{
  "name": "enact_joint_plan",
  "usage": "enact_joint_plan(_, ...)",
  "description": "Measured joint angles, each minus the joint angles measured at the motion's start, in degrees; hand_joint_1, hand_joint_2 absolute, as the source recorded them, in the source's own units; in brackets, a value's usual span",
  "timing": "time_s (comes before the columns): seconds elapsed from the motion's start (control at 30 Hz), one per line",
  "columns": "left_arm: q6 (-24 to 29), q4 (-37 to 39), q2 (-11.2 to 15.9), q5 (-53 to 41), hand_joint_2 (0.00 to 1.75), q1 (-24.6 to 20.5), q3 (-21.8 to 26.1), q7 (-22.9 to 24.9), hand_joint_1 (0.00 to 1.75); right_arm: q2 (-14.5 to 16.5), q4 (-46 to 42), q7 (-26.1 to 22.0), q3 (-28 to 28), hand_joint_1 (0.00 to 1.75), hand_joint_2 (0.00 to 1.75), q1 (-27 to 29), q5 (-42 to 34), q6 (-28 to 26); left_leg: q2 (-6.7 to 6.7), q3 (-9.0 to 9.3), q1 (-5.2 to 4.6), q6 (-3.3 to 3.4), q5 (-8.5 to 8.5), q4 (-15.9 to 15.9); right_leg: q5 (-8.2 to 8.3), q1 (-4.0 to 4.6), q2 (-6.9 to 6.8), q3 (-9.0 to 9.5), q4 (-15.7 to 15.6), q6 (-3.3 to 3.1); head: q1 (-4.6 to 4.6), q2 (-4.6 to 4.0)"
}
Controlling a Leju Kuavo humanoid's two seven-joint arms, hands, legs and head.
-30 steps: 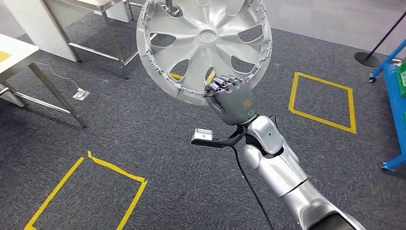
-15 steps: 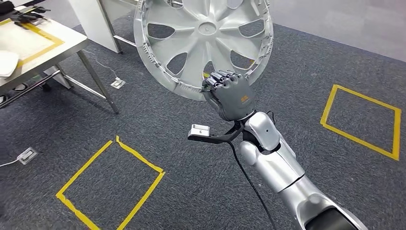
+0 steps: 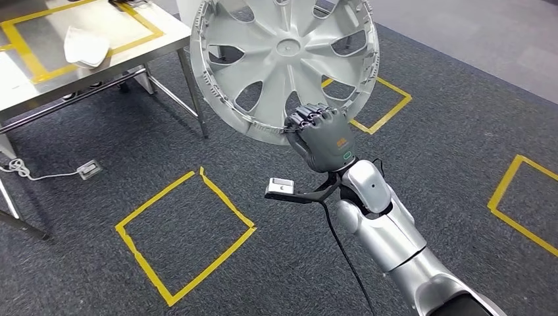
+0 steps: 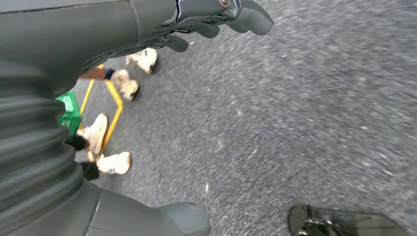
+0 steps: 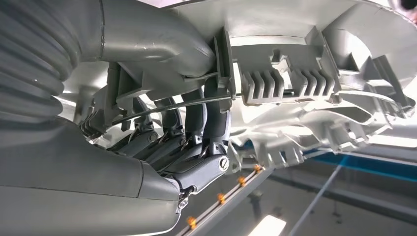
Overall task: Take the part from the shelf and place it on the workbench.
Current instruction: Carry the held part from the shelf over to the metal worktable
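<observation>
A large silver wheel cover (image 3: 283,59) with several spoke openings stands upright in the air in the head view. My right hand (image 3: 321,136) grips its lower rim from below, fingers curled over the edge. Up close in the right wrist view, that hand (image 5: 162,132) wraps the ribbed rim of the wheel cover (image 5: 305,73). The metal workbench (image 3: 39,85) with yellow tape on its top stands at the upper left, beyond the cover. My left hand (image 4: 216,17) hangs over the grey carpet with its fingers loosely curved and holds nothing.
A white part (image 3: 85,47) lies on the workbench. Yellow tape squares (image 3: 184,234) mark the dark carpet, and a floor socket (image 3: 89,169) with a white cable sits by the bench leg. People's shoes (image 4: 113,162) stand near a green crate (image 4: 69,113).
The camera has turned: the workbench has slid into view at upper left and the floor markings have shifted right. My right hand keeps its grip on the wheel cover.
</observation>
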Motion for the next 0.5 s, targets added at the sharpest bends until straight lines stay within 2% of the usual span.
enact_joint_plan(0.03,0.07,0.0,0.0,0.01,1.75,0.06,0.0,0.02,0.0,-0.09,0.0,-0.1,0.01,1.75,1.75,0.03,-0.15,0.17,-0.95,-0.07,-0.05,-0.08,0.16,0.0,1.99,0.08,0.43,1.38,-3.08,-0.39,0.01,0.0)
enact_joint_plan(0.1,0.22,0.0,-0.09,0.02,1.75,0.07,0.0,-0.03,0.0,-0.32,0.0,-0.4,0.02,1.75,1.75,-0.25,-0.46,0.38,-2.59,-0.29,-0.04,-0.41,0.54,-0.01,5.58,0.3,2.94,5.23,-11.29,-1.35,-0.01,0.0)
enact_joint_plan(0.13,0.27,0.0,-0.15,0.01,1.75,0.04,0.0,-0.07,0.0,-0.44,0.01,-0.56,0.03,1.75,1.75,-0.48,-0.55,0.42,-3.3,-0.48,0.06,-0.71,0.76,-0.04,6.46,0.45,3.94,6.51,-14.06,-1.68,0.01,0.0)
enact_joint_plan(0.17,0.31,0.01,-0.21,0.01,1.75,0.03,0.0,-0.11,0.0,-0.54,0.01,-0.68,0.06,1.75,1.75,-0.7,-0.58,0.44,-3.91,-0.7,0.22,-1.06,0.98,-0.11,6.65,0.61,4.54,7.07,-15.36,-1.9,0.03,0.0)
enact_joint_plan(0.23,0.37,0.02,-0.32,-0.02,1.75,0.14,0.0,-0.16,0.0,-0.57,0.01,-0.82,0.15,1.75,1.75,-1.02,-0.62,0.47,-5.12,-1.07,0.44,-1.95,1.48,-0.49,6.86,0.76,3.42,7.19,-15.9,-2.12,0.09,0.0)
enact_joint_plan(0.27,0.37,0.03,-0.34,-0.02,1.75,0.24,0.0,-0.17,0.0,-0.54,0.02,-0.79,0.19,1.75,1.75,-1.11,-0.67,0.49,-4.75,-1.28,0.38,-2.23,1.5,-0.49,7.18,0.67,2.64,7.37,-16.38,-2.24,0.07,0.0)
enact_joint_plan(0.3,0.39,0.03,-0.37,-0.03,1.75,0.32,0.0,-0.17,0.0,-0.5,0.02,-0.74,0.2,1.75,1.75,-1.2,-0.74,0.5,-3.37,-1.71,0.16,-2.48,0.92,0.13,7.57,0.54,1.84,7.56,-16.96,-2.52,-0.08,0.0)
enact_joint_plan(0.33,0.4,0.02,-0.36,-0.03,1.75,0.31,0.0,-0.18,0.0,-0.49,0.03,-0.68,0.21,1.75,1.75,-1.28,-0.8,0.51,-1.41,-2.55,-0.08,-2.68,-0.33,1.82,7.93,0.41,0.99,7.69,-17.5,-2.75,-0.21,0.0)
enact_joint_plan(0.37,0.42,0.02,-0.35,-0.03,1.75,0.25,-0.01,-0.19,0.0,-0.51,0.04,-0.63,0.21,1.75,1.75,-1.32,-0.85,0.52,0.78,-3.85,-0.19,-2.86,-2.26,4.84,8.11,0.45,0.14,7.71,-17.73,-2.93,-0.34,0.0)
enact_joint_plan(0.4,0.43,0.02,-0.34,-0.03,1.75,0.18,-0.01,-0.19,0.0,-0.55,0.05,-0.62,0.21,1.75,1.75,-1.31,-0.86,0.52,2.24,-5.38,-0.23,-3.13,-4.38,8.59,8.18,0.5,-0.69,7.62,-17.76,-3.12,-0.45,0.0)
enact_joint_plan(0.43,0.42,0.02,-0.33,-0.03,1.75,0.14,-0.02,-0.19,0.0,-0.58,0.08,-0.63,0.21,1.75,1.75,-1.26,-0.83,0.54,2.85,-6.73,-0.15,-3.39,-5.95,12.05,8.17,0.53,-1.57,7.5,-17.68,-3.12,-0.45,0.0)
enact_joint_plan(0.47,0.42,0.02,-0.32,-0.03,1.75,0.14,-0.02,-0.19,0.0,-0.6,0.09,-0.65,0.22,1.75,1.75,-1.18,-0.81,0.55,3.13,-7.4,-0.05,-3.61,-6.68,14.2,8.13,0.52,-2.43,7.39,-17.55,-3.09,-0.46,0.0)
enact_joint_plan(0.5,0.42,0.02,-0.29,-0.03,1.75,0.15,-0.02,-0.18,0.0,-0.6,0.11,-0.67,0.22,1.75,1.75,-1.12,-0.8,0.58,3.35,-6.93,0.03,-3.81,-6.29,14.05,8.07,0.46,-3.25,7.31,-17.41,-3.01,-0.48,0.0)
